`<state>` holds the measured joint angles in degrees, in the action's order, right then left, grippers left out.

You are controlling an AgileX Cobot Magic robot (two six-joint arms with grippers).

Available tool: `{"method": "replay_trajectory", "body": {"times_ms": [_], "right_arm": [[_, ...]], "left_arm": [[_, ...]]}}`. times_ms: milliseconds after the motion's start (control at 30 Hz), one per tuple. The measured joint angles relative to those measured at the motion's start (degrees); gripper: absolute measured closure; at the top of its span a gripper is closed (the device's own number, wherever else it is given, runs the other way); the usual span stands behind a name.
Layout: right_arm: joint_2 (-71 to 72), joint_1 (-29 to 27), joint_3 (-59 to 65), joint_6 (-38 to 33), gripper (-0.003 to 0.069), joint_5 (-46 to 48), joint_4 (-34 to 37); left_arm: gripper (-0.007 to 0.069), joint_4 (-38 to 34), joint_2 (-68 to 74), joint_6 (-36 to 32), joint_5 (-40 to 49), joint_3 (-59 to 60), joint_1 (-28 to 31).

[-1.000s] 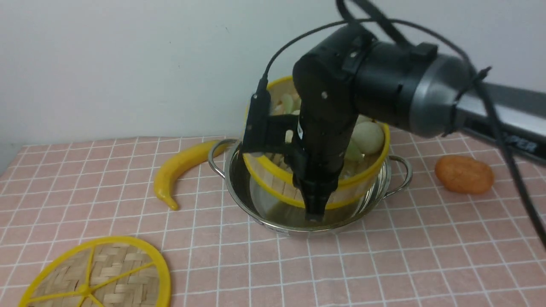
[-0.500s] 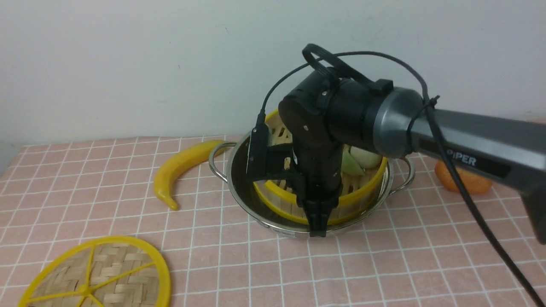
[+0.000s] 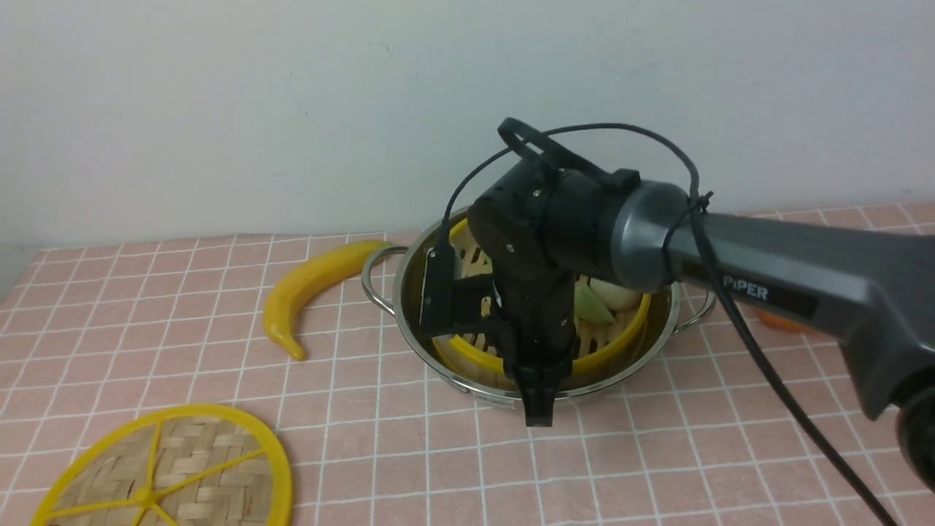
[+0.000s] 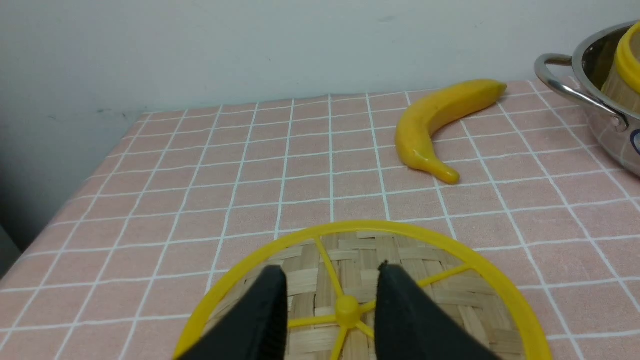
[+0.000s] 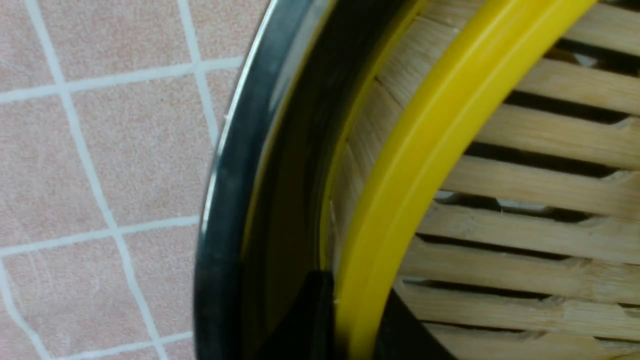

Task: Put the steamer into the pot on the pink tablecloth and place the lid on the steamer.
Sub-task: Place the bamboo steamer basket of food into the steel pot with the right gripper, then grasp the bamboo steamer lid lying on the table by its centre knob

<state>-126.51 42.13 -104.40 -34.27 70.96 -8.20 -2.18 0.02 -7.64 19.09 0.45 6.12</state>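
The bamboo steamer with a yellow rim is down in the shiny pot. The right end effector pinches its rim; the left end effector is apart.

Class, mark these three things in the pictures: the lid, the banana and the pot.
lid (image 3: pixel 172 467), front view, on its woven bamboo panel.
banana (image 3: pixel 305 283), front view, on the middle of its curved body.
pot (image 3: pixel 409 298), front view, on its shiny inner wall, left side.

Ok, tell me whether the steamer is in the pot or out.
In. The steamer sits inside the pot's steel rim, the right hand gripping its yellow rim.
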Motion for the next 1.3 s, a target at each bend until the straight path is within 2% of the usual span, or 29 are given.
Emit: {"method": "replay_trajectory", "body": {"times_ms": [67,133,367,533,567,667,700,733,767,800,833,1000,1067,1300], "right_arm": [[0.00,0.00,-0.05,0.05,0.0562,-0.13,0.23],[0.00,0.00,-0.23,0.29,0.0503,-0.32,0.33],[0.05,0.00,-2.46,2.19,0.0237,-0.44,-0.35],[0.14,0.05,-8.99,7.35,0.0201,0.83,-0.79],[0.65,0.05,-12.53,11.58,0.0209,0.90,-0.67],[1.51,0.00,-16.11,16.11,0.0239,0.34,-1.29],[2.71,0.00,-19.50,20.53,0.0288,-0.30,-2.02],[2.72,0.00,-19.50,20.53,0.0295,-0.39,-2.15],[4.15,0.00,-22.04,23.60,0.0373,-0.65,-2.30],[4.31,0.00,-22.23,23.76,0.0382,-0.65,-2.30],[5.64,0.00,-23.20,24.46,0.0458,-0.78,-2.30],[6.97,0.00,-22.86,25.78,0.0650,-0.68,-0.85],[6.90,0.00,-22.45,26.98,0.0673,-0.44,0.86],[5.12,0.00,-21.97,26.97,0.0675,-0.44,8.20]], "left_arm": [[0.0382,0.00,0.00,0.00,0.00,0.00,0.00],[0.0382,0.00,0.00,0.00,0.00,0.00,0.00],[0.0382,0.00,0.00,0.00,0.00,0.00,0.00],[0.0382,0.00,0.00,0.00,0.00,0.00,0.00],[0.0382,0.00,0.00,0.00,0.00,0.00,0.00],[0.0382,0.00,0.00,0.00,0.00,0.00,0.00],[0.0382,0.00,0.00,0.00,0.00,0.00,0.00],[0.0382,0.00,0.00,0.00,0.00,0.00,0.00],[0.0382,0.00,0.00,0.00,0.00,0.00,0.00],[0.0382,0.00,0.00,0.00,0.00,0.00,0.00],[0.0382,0.00,0.00,0.00,0.00,0.00,0.00],[0.0382,0.00,0.00,0.00,0.00,0.00,0.00],[0.0382,0.00,0.00,0.00,0.00,0.00,0.00],[0.0382,0.00,0.00,0.00,0.00,0.00,0.00]]}}
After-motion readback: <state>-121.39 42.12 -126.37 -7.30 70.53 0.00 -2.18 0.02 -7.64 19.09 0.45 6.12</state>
